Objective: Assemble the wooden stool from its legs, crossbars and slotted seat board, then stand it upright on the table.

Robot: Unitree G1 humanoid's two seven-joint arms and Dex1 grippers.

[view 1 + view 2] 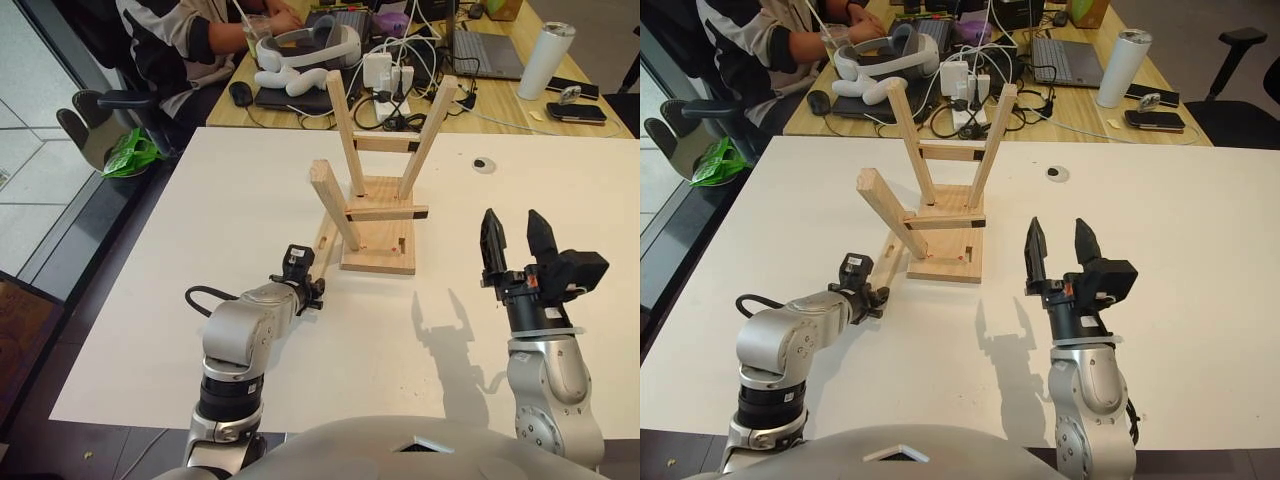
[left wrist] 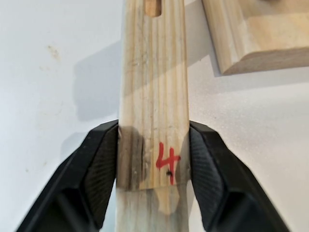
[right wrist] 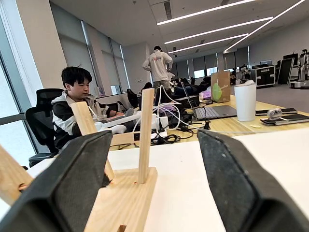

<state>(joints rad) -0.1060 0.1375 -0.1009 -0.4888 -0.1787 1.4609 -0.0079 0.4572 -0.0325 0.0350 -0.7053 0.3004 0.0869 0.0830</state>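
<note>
Though the right claw (image 1: 512, 226) hangs spread apart toward the worktop's (image 1: 200, 250) near edge, the left claw (image 2: 153, 139) is clamped on a loose leg (image 2: 153, 67) lying flat beside the upturned seat board (image 1: 380, 256), nearer the far edge.

I'm seeing the loose leg (image 1: 324, 245) lying on the table (image 1: 200, 300), just left of the seat board (image 1: 378, 250) carrying the other legs (image 1: 345, 130).

Silver-grey shells (image 1: 238, 338) are covering both arms, a black cable (image 1: 198, 296) is looping off the left, ribbed black pads (image 2: 101, 166) are lining the left gripper (image 2: 153, 130)
</note>
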